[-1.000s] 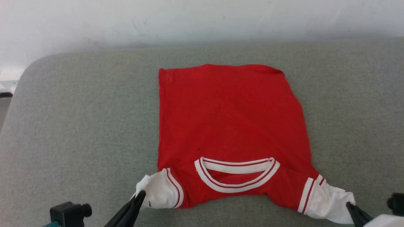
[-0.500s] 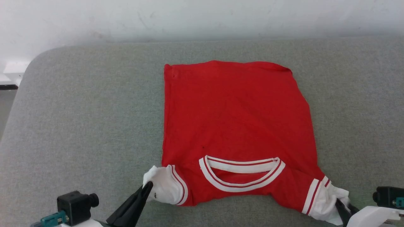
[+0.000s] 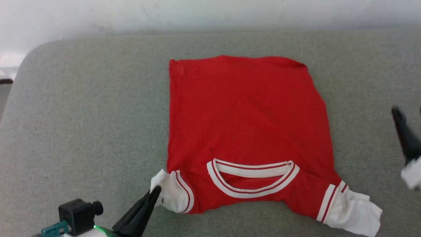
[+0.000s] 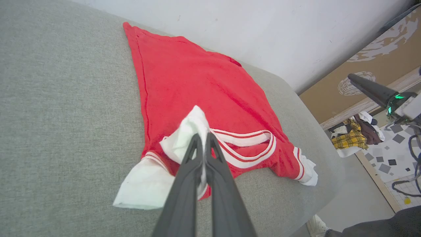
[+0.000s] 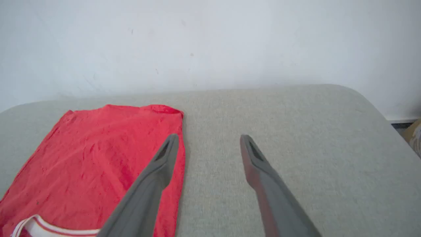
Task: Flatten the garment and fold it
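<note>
1. Lying on the grey cushion (image 3: 82, 115), the garment (image 3: 246, 118) has its striped collar (image 3: 252, 179) on the side nearest the robot. The red body is spread away from the collar toward the white wall (image 3: 210, 13).
2. The red cloth beyond the collar looks mostly flat, with a few soft creases. The edge on the right arm's side slants outward as it nears the collar.
3. Just beside the collar, on the left arm's side, the left gripper (image 3: 156, 191) has its two dark fingers pressed together on the white sleeve (image 3: 171, 194). From the left wrist camera a peak of white cloth stands up past the fingertips, and the rest of the sleeve sags in a bunch below them.
4. On the opposite side of the collar the other sleeve (image 3: 353, 210) lies crumpled on the cushion, with nothing touching it.
5. The right gripper (image 5: 209, 137) is well apart from the collar, out past the garment's slanted edge and farther from the robot than the collar. Its fingers are spread wide and hold nothing. From its own camera one finger lies across the red edge and the other across bare grey cushion.
6. Far beyond the collar on that same side, off the cushion and down on the floor, sits a heap of clothes (image 4: 353, 138) — plaid, dark and white.
</note>
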{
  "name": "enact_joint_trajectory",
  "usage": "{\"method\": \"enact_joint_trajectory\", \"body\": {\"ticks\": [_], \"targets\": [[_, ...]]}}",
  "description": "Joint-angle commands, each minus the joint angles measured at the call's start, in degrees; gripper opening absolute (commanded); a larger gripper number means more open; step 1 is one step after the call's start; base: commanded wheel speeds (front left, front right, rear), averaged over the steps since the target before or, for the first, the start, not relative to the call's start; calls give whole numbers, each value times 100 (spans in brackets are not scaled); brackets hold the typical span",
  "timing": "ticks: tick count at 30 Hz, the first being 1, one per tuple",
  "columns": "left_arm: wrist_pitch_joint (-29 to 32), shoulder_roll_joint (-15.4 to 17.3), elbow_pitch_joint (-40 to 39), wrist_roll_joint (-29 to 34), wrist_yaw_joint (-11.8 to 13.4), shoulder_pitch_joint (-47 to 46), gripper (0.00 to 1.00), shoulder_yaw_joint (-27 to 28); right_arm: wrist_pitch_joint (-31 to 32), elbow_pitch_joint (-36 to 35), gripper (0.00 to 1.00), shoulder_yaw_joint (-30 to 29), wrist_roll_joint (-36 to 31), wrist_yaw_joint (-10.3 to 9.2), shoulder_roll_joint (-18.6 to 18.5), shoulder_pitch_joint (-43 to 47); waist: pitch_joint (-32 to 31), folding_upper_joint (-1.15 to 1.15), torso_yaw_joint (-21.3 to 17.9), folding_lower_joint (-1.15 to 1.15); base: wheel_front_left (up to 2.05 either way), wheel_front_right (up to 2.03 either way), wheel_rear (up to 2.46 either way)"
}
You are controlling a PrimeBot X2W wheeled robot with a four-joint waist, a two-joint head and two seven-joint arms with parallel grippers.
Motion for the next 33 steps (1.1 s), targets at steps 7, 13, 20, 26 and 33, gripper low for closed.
{"method": "enact_joint_trajectory", "body": {"ticks": [7, 13, 20, 26, 33], "targets": [[-55, -68, -60, 158, -162, -486, 0, -47, 516, 819, 100, 594, -131, -4, -306, -2140, 919, 0, 146, 0, 0, 0, 0], [-16, -121, -24, 209, -280, -856, 0, -162, 935, 1935, 100, 714, -420, -4, -324, -3535, 1536, 0, 388, 0, 0, 0, 0], [-72, -226, 156, 211, -411, -1192, 0, -286, 2031, 2769, 100, 653, -474, -4, -224, -4388, 2047, 0, 636, 0, 0, 0, 0], [-131, -287, 318, 206, -492, -1389, 0, -388, 2390, 3071, 100, 674, -654, -4, -226, -4630, 2220, 0, 743, 0, 0, 0, 0], [-154, -278, 395, 167, -535, -1501, 0, -426, 2758, 3263, 62, 645, -727, -4, -42, -4714, 2303, 0, 795, 0, 0, 0, 0]]}}
